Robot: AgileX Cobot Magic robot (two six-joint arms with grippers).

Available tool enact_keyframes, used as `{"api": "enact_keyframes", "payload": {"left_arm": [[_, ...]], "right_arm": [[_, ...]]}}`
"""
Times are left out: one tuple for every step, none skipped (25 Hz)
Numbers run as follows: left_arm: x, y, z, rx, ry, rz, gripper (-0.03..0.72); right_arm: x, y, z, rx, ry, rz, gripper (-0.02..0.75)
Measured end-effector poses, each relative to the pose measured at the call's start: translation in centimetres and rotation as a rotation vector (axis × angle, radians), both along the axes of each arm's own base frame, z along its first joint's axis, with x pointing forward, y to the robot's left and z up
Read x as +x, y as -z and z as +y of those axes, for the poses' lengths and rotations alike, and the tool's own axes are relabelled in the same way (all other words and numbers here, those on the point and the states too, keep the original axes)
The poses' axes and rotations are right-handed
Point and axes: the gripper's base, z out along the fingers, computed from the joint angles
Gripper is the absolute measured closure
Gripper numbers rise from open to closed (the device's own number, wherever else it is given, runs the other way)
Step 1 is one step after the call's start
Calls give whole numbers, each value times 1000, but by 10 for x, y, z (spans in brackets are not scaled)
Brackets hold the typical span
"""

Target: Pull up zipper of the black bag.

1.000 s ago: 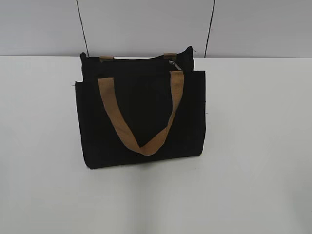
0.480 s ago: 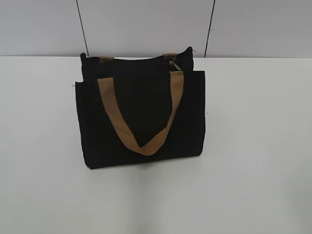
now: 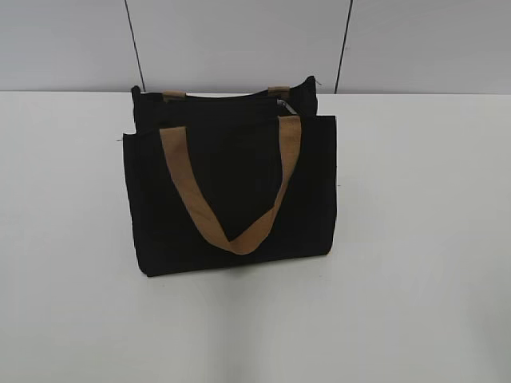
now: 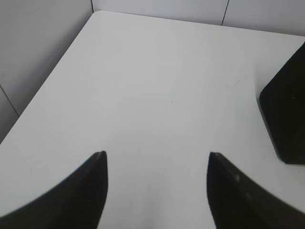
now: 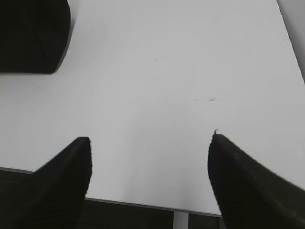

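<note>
The black bag (image 3: 231,191) stands upright in the middle of the white table, its tan strap handle (image 3: 231,231) hanging down its front. The zipper (image 3: 223,97) runs along the top rim, with a small greyish pull (image 3: 286,105) near its right end. The top looks partly open. Neither arm shows in the exterior view. My left gripper (image 4: 156,155) is open and empty over bare table, with a corner of the bag (image 4: 286,114) at its right. My right gripper (image 5: 150,138) is open and empty near the table's front edge, the bag's corner (image 5: 33,33) at upper left.
The white table (image 3: 415,239) stretches around the bag on all sides. A grey panelled wall (image 3: 239,40) stands behind it. The table's left edge and back corner (image 4: 93,14) show in the left wrist view, its front edge (image 5: 143,202) in the right wrist view.
</note>
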Motion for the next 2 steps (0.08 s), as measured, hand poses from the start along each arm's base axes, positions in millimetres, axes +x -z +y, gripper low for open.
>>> {"api": "enact_keyframes", "payload": {"left_arm": [[0, 0, 0, 0, 0, 0, 199], [0, 0, 0, 0, 0, 0, 199]], "right_arm": [[0, 0, 0, 1, 0, 0, 162], [0, 0, 0, 1, 0, 0, 162]]}}
